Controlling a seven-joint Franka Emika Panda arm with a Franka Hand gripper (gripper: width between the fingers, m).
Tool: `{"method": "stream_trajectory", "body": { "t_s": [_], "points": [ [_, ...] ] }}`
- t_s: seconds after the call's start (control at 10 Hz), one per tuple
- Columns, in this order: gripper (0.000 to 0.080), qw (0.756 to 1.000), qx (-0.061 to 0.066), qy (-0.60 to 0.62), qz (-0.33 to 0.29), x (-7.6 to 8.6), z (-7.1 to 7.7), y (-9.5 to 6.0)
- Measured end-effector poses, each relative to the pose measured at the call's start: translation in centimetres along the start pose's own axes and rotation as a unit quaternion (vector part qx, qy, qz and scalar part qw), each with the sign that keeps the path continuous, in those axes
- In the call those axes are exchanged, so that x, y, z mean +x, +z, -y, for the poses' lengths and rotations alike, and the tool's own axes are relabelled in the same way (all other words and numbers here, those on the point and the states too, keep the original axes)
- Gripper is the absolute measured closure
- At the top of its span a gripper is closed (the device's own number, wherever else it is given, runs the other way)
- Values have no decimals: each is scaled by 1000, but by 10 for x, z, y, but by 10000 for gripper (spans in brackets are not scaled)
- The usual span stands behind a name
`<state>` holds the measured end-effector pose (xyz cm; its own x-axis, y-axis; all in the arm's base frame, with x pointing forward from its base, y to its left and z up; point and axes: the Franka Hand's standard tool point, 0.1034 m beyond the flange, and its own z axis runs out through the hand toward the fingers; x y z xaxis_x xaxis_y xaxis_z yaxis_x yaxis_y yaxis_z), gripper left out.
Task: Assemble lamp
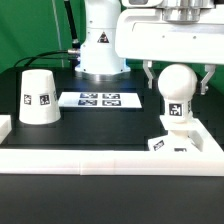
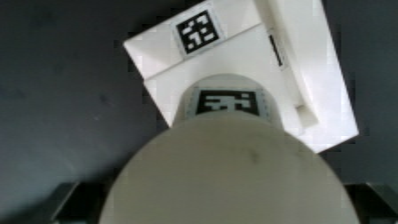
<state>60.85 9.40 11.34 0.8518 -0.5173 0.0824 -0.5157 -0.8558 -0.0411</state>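
The gripper (image 1: 177, 80) is clamped on the bulb (image 1: 176, 92) over the base (image 1: 172, 140), while the shade (image 1: 38, 97) waits apart, not mounted yet.

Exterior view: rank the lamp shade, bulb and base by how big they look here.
1. Shade, largest.
2 and 3. Bulb and base: unsure. They look close in size, and the base is partly hidden behind the white front rail. The bulb sits between the pincer fingers.
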Motion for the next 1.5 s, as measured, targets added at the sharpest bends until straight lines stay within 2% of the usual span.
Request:
{"method": "stream_trajectory", "body": {
  "t_s": [0.5,0.7,0.9,1.2,1.5],
  "points": [
    [219,981,3,191,28,-2,1,1],
    [219,978,3,207,30,-3,1,1],
    [118,987,5,157,30,-3,1,2],
    [103,1000,10,5,25,-3,3,2],
    [101,986,16,-166,21,-3,4,1]
  ]
}}
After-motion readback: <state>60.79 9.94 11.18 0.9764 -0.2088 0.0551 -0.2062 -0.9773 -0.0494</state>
